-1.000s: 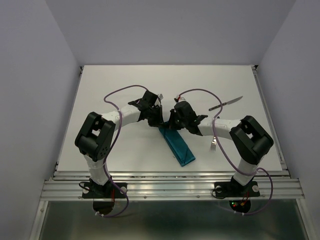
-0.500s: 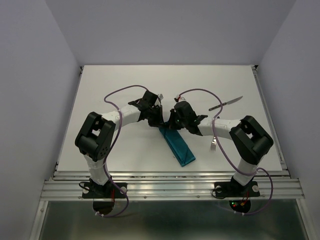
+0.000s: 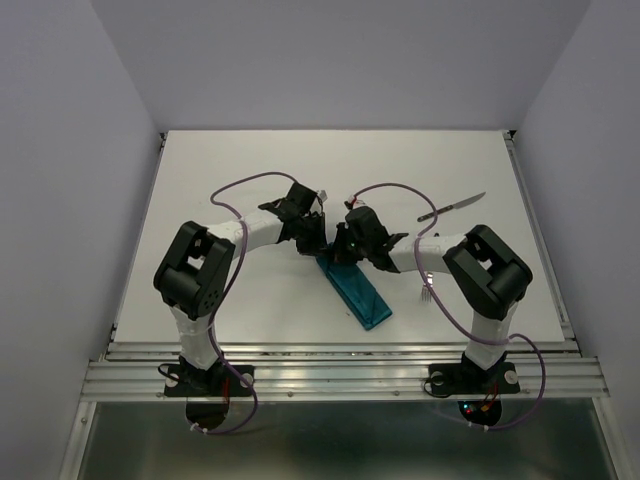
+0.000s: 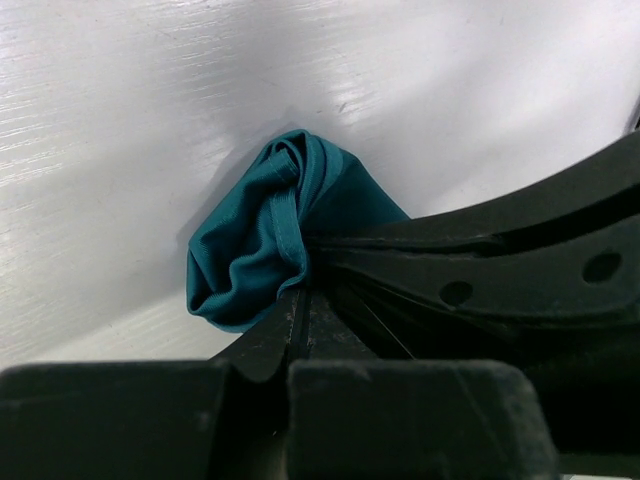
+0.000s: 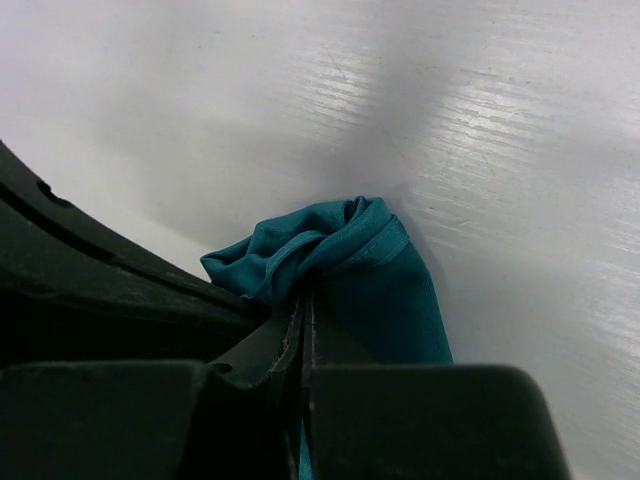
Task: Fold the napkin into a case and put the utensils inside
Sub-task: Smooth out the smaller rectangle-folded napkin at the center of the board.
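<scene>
On the table (image 3: pixel 250 180), the napkin (image 3: pixel 358 293) lay folded into a narrow strip trailing back from both tools. The left gripper (image 3: pixel 318 243) and right gripper (image 3: pixel 338 249), side by side, were each clamped on its bunched far end. The fold seemed nearly done. The next move called for working that far end further with both grippers, before fetching the knife (image 3: pixel 455 207), well out beyond the right gripper, and the fork (image 3: pixel 427 292), back beside that arm.

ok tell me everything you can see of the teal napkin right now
The napkin is plain teal soft cloth with a stitched hem, folded into a long narrow strip. It lies on the white table, running diagonally from the middle toward the near right. Its far end is bunched into wrinkled folds where the left jaws and the right jaws are both shut on it, close beside each other. Nothing else appears to touch it.
</scene>
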Tool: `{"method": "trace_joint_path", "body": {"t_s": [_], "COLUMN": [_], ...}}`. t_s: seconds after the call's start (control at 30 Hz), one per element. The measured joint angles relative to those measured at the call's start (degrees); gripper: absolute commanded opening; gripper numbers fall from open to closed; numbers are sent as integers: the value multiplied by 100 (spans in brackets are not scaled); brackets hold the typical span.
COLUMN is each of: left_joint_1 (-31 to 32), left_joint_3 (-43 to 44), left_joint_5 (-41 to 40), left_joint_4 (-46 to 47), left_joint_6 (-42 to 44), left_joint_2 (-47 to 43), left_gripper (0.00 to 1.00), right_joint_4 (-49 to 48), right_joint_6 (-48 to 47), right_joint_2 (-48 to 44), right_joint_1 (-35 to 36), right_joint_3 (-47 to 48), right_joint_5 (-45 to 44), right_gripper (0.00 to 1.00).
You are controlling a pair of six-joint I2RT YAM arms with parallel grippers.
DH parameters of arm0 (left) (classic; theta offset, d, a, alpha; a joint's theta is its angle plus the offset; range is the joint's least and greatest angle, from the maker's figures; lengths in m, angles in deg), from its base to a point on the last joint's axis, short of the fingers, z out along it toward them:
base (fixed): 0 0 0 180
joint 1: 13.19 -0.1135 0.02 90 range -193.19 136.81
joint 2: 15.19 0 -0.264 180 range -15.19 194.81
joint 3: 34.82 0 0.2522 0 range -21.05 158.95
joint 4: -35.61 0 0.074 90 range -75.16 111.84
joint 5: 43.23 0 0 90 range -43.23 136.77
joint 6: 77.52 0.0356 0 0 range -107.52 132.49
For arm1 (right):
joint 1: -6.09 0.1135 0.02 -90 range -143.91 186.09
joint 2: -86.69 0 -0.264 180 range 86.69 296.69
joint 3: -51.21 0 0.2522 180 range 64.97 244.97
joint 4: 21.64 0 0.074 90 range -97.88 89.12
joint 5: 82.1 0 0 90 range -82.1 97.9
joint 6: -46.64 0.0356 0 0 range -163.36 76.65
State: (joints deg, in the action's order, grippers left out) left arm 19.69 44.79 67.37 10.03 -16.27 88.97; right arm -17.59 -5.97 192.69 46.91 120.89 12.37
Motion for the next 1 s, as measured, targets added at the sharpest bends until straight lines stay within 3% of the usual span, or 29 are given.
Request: {"method": "trace_joint_path", "body": {"t_s": [0.43,0.73,1.0], "left_joint_1": [-39,-37,-37], "left_joint_3": [52,83,118], "left_joint_5": [2,-7,-37], "left_joint_4": [-13,-76,-129], "left_joint_6": [37,37,33], "left_joint_2": [166,166,140], "left_gripper": [0,26,30], "right_joint_4": [-278,-138,216], "right_joint_6": [173,212,188], "right_joint_2": [0,-173,-745], "right_joint_1": [-44,-46,-44], "right_joint_3": [-162,-234,-247], "right_joint_5": [201,168,0], "right_gripper": [1,1,2]}}
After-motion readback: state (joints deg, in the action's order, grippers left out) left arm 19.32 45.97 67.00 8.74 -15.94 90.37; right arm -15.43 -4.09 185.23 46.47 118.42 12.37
